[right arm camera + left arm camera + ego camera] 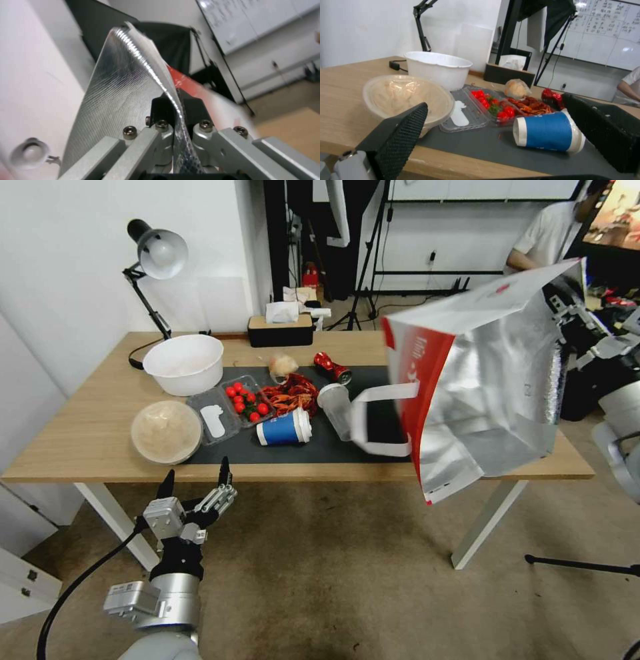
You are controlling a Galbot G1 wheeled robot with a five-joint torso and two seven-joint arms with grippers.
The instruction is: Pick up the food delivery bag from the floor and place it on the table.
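A white plastic tub point(183, 363) sits at ten o'clock, a black desk lamp point(157, 253) behind it. At nine o'clock lies a lidded round bowl point(166, 431), beside it a clear clamshell of cherry tomatoes point(244, 401). Centre: red crayfish point(290, 393), a tipped blue paper cup point(284, 428), a clear plastic cup point(335, 409), a red can point(332, 367). A tissue box point(280, 327) stands at twelve.

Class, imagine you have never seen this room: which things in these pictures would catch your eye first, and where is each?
First the food delivery bag, hanging in the air above the right end of the table, its foil edge pinched in the right gripper. Next the red cherry tomatoes in a clear tray on the dark mat, beside a tipped blue cup. The left gripper waits open below the table's front edge.
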